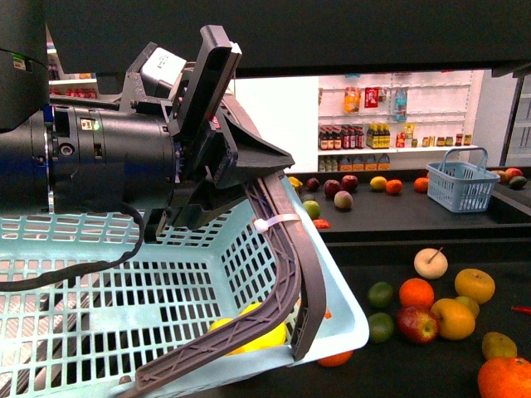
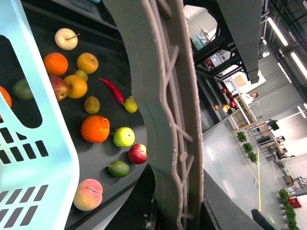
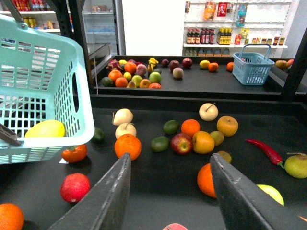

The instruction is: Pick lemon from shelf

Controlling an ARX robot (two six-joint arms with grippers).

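The lemon (image 1: 249,336), bright yellow and oval, lies in the bottom corner of a light blue mesh basket (image 1: 99,282). It also shows through the mesh in the right wrist view (image 3: 44,128). My left gripper (image 1: 236,170) is shut on the basket's grey handle (image 1: 286,274) and holds the basket above the shelf's black deck (image 1: 440,232). In the left wrist view the handle (image 2: 163,120) fills the middle and runs between the jaws. My right gripper (image 3: 168,191) is open and empty, low over the deck (image 3: 158,177), to the right of the basket (image 3: 72,96).
Loose fruit lies on the deck: oranges (image 3: 127,145), apples (image 3: 181,143), limes (image 3: 159,143), cream-white fruits (image 3: 208,111) and a red chilli (image 3: 266,151). A small blue basket (image 1: 461,184) stands on the rear deck. White wall shelves of bottles (image 1: 390,133) are behind.
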